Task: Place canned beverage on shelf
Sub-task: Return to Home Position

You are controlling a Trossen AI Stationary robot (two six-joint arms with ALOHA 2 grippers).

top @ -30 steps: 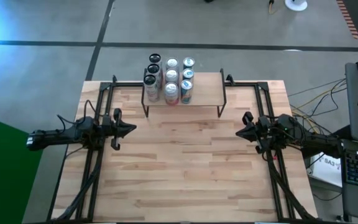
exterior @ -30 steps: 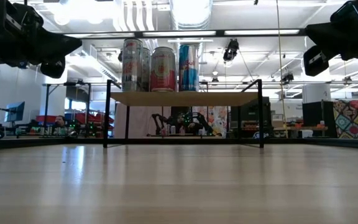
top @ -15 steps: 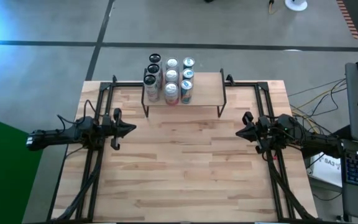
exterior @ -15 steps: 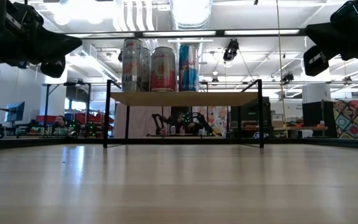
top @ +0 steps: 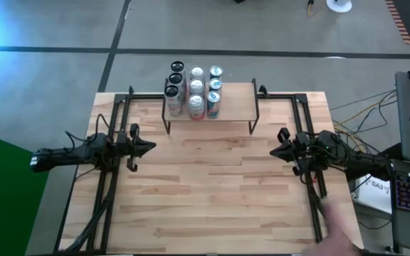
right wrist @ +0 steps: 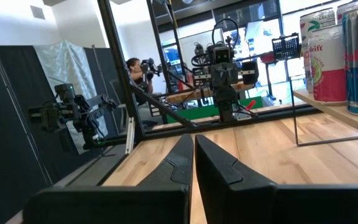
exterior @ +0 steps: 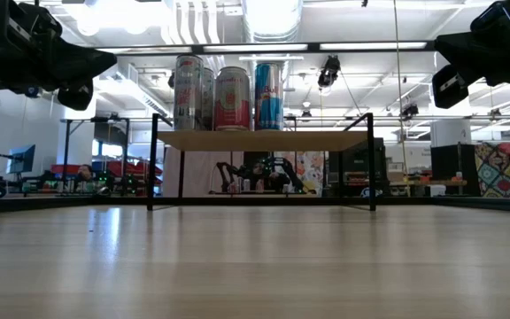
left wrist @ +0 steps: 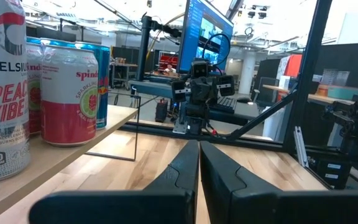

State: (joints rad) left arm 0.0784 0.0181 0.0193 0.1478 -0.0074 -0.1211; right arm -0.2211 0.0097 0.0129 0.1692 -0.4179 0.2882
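Wood-topped shelf (top: 230, 103) holds nine cans (top: 196, 88), none on the table (top: 212, 192); left claw (top: 151, 148) and right claw (top: 273, 151), closed and empty, parked at the sides: placing apparently complete.

Blue cans (exterior: 268, 96) and red-and-white cans (exterior: 232, 97) top a light-wood, black-legged shelf (exterior: 308, 140).

A robotics lab: more robot arms (exterior: 253, 173) stand far behind, with a big monitor (left wrist: 207, 31), ceiling strip lights (exterior: 361, 45) and concrete floor (top: 48, 71).

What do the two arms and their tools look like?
Both are slim, matte black jointed links: left arm, right arm. The left tool and right tool each have two dark tapered fingers. Thin black cables loop alongside.
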